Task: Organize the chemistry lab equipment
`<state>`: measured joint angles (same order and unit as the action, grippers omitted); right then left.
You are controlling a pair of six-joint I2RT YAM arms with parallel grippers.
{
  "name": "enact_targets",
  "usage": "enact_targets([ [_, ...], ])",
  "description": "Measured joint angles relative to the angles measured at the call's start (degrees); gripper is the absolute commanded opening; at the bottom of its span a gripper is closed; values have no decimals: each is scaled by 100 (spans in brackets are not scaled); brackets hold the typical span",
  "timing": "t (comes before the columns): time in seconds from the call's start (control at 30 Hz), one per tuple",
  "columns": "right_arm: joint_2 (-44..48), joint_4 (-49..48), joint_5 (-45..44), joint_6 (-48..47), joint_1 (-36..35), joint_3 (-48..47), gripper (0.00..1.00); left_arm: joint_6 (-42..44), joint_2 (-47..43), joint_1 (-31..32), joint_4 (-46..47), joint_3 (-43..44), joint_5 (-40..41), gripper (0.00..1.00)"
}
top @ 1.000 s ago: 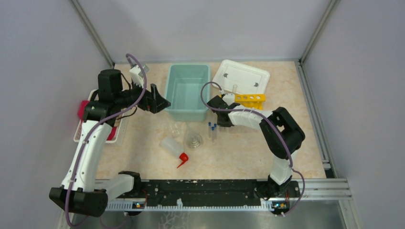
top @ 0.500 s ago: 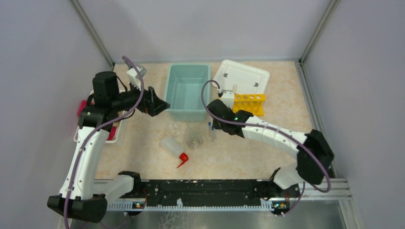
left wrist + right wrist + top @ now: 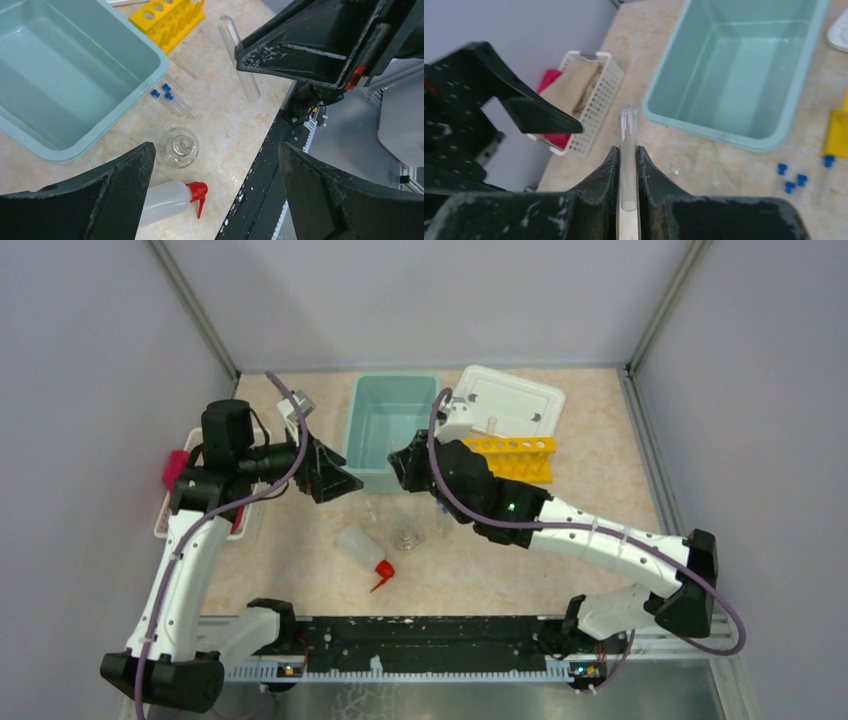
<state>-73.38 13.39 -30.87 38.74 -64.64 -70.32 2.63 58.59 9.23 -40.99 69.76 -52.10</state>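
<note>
Top view, right arm: the right tool (image 3: 405, 466) has swung from the blue-capped tubes (image 3: 442, 508) off the near right corner of the teal bin (image 3: 352, 430) to the bin's near wall, raised off the surface.
Top view, left arm: the left tool (image 3: 345, 478) has tipped down toward the bin's near left corner and faces the incoming arm.
Top view, unmoved: the yellow rack (image 3: 520, 452) sits just right of the bin. The flask (image 3: 406, 533) and squeeze bottle (image 3: 362, 548) lie in front of it.
Left wrist, left tool: the left tool (image 3: 216, 150) is spread wide, with nothing between its fingers.
Left wrist, cargo: a clear tube (image 3: 250, 87) juts from the right tool (image 3: 260, 52), in the air beyond the bin's near right corner.
Right wrist, grip: the right tool (image 3: 627, 155) is pressed together, pinching the clear tube (image 3: 627, 125). The tube's rounded end points past the bin's near left corner toward the white basket (image 3: 596, 102).
Meaning: one tube is off the surface and is travelling away from the rack, toward the waiting open tool. This looks like a handover, with racking not yet done.
</note>
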Motion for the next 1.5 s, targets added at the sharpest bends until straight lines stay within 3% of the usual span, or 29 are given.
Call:
enact_targets([
  [0.17, -378, -835, 162, -107, -140, -299, 0, -105, -118, 0, 197, -221, -269, 95],
  [0.5, -632, -1593, 501, -122, -249, -323, 0, -457, -50, 0, 654, -278, -575, 82],
  [0.9, -728, -1982, 778, -61, -273, -372, 0, -706, 59, 0, 896, -284, -732, 47],
  [1.13, -778, -2031, 723, -81, -271, -372, 0, -767, 57, 2, 901, -295, -822, 16],
  [1.2, -778, -2022, 708, -101, -271, -372, 7, -750, 59, -2, 894, -308, -813, 13],
  [1.23, -780, -1996, 708, -101, -271, -374, 20, -739, 57, -2, 885, -317, -802, 12],
  [1.3, -813, -1764, 702, -74, -271, -509, 32, -678, 57, -2, 866, -337, -796, 10],
  [1.4, -1016, -1069, 726, 4, -273, -1093, 39, -439, 33, -2, 876, -369, -734, 9],
  [1.5, -1239, -317, 769, 26, -271, -1753, 40, -186, -39, -2, 844, -431, -645, 9],
])
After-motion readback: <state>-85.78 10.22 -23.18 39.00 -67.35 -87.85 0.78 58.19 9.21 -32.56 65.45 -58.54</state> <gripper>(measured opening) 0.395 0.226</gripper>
